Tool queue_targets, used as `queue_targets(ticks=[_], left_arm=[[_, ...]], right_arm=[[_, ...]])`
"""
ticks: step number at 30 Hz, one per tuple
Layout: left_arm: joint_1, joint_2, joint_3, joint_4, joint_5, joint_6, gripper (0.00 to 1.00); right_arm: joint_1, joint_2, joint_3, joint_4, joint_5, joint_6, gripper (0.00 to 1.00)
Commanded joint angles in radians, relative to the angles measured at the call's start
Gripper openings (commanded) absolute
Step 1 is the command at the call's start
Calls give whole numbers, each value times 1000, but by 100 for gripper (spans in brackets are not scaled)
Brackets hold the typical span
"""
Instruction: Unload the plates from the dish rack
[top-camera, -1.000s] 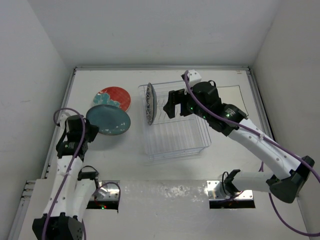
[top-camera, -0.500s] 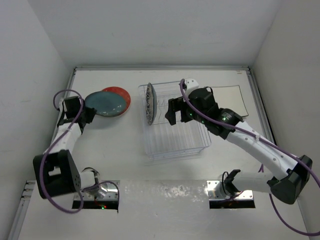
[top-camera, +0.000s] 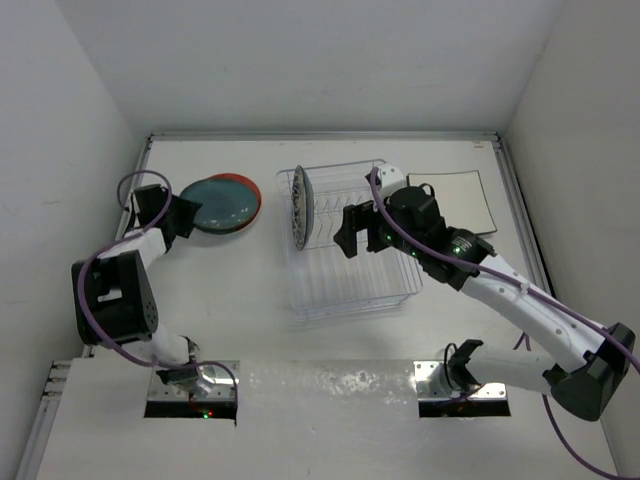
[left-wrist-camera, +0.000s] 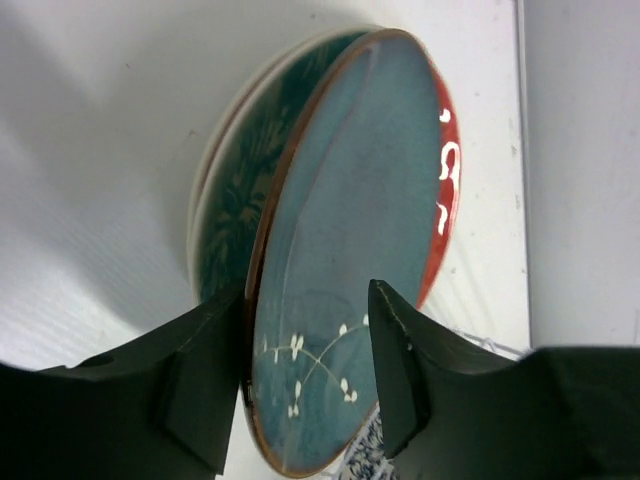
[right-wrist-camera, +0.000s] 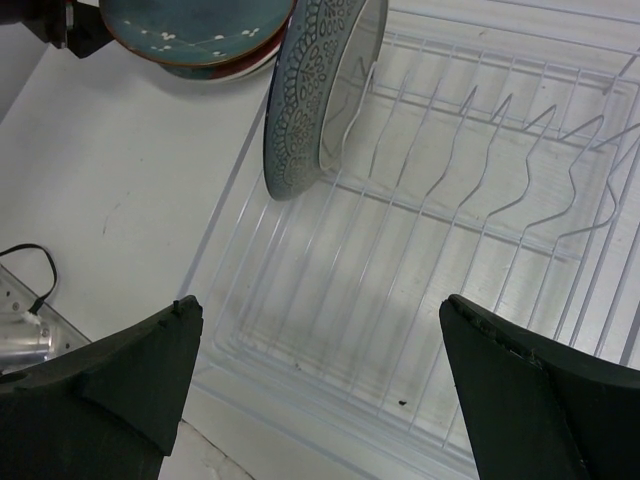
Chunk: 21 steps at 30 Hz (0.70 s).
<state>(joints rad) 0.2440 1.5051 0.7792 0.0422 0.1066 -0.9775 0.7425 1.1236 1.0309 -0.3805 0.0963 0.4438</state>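
We see the left gripper at the table's far left side, its fingers parted with the rim of the teal plate between them. From this angle we cannot tell whether either finger touches that rim. The teal plate lies on a red plate, the two stacked near the table's left edge. The dish rack stands at the table's middle. A white plate with a dark pattern stands upright on edge at its left end. The right gripper hangs over the rack's middle with fingers spread wide, gripping nothing. A pale square plate lies flat toward the table's far right corner, beyond the rack
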Motion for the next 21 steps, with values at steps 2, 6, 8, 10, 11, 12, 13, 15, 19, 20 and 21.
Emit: queue_targets(ticks=[2,6,8,10,11,12,13,15,19,20,21], left_arm=[[-2,64,94,40,22,11,52],[-14,136,190,-82,2,46,65],[-28,156,225,-120,-4,57,85],[-44,173,259,-165,-11,80,100],[-49,187,281,-197,-19,85,100],[-52,190,287,-209,-22,88,100],[-55,193,292,-222,-25,91,100],[-68,201,307,-245,-31,105,100],[-86,219,368,-365,-102,132,100],[-87,240,406,-440,-146,135,100],[-87,251,423,-470,-160,144,100]], right_arm=[[-2,-8,-11,51,-12,-7,99],[0,5,-15,60,-12,-1,99],[0,13,-18,68,-20,4,99],[0,19,-19,71,-24,7,99],[-2,24,-20,71,-26,7,99],[-2,25,-20,72,-26,9,99],[0,25,-22,72,-27,10,99],[0,28,-23,74,-27,13,99],[-2,38,-22,71,-36,16,99],[-2,41,-20,69,-35,19,99],[-2,44,-19,63,-35,18,99]])
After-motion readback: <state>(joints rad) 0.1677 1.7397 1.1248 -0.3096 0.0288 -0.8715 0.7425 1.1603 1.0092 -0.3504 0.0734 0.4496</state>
